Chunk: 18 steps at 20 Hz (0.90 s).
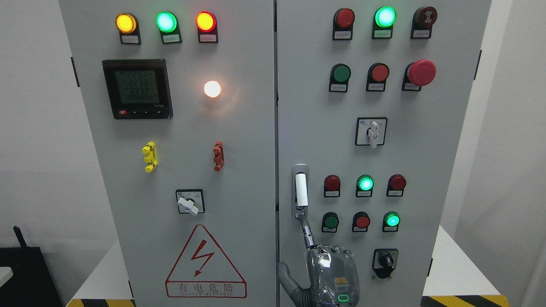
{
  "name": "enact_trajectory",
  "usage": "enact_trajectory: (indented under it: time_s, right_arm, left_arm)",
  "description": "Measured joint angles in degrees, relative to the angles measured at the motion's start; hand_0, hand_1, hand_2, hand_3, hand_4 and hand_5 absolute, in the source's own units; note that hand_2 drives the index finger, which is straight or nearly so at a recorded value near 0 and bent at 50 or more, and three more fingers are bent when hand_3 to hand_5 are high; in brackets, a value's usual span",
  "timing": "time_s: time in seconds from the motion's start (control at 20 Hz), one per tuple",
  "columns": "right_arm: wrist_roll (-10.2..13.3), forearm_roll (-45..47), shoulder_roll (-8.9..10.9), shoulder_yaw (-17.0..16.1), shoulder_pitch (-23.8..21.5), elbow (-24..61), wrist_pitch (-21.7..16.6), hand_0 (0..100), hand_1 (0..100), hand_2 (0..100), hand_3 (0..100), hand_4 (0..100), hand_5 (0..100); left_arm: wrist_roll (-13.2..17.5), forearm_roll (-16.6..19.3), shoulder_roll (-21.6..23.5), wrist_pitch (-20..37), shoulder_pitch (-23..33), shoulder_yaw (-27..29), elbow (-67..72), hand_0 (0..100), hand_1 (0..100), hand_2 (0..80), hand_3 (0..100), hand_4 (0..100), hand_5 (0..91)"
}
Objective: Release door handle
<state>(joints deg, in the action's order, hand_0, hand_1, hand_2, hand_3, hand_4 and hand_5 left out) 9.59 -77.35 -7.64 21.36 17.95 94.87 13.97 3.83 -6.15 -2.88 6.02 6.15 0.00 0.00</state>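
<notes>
Just one robot hand (330,273); index fingertip (301,218) touching one door handle (300,189)

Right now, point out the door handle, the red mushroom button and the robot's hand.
door handle (301,189), head view, white grip.
red mushroom button (421,72), head view, cap.
hand (332,273), head view, back of hand.

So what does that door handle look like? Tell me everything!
The handle is a tall, narrow metal plate on the right door, close to the seam between the two doors. A white bar stands upright in it, lying flat against the plate. The base below the bar is grey metal. A hand sits just below, with one finger reaching up to the handle's bottom end. Nothing else touches it.
</notes>
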Motion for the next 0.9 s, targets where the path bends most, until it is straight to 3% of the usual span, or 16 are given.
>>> enact_trajectory:
  time_s: [0.8,0.9]
  right_arm:
    - [1.9,0.0,0.0,0.0,-0.1,1.3,-1.0,35,39,0,100,100,100]
    - [2.8,0.0,0.0,0.0,-0.2,1.4,-1.0,36,39,11,100,98,100]
  left_arm:
    - [0.0,0.0,0.0,0.0,0.0,0.0,0.0,12,39,0.0,0,0,0.0]
    - [0.0,0.0,0.0,0.0,0.0,0.0,0.0,12,39,0.0,0,0,0.0]
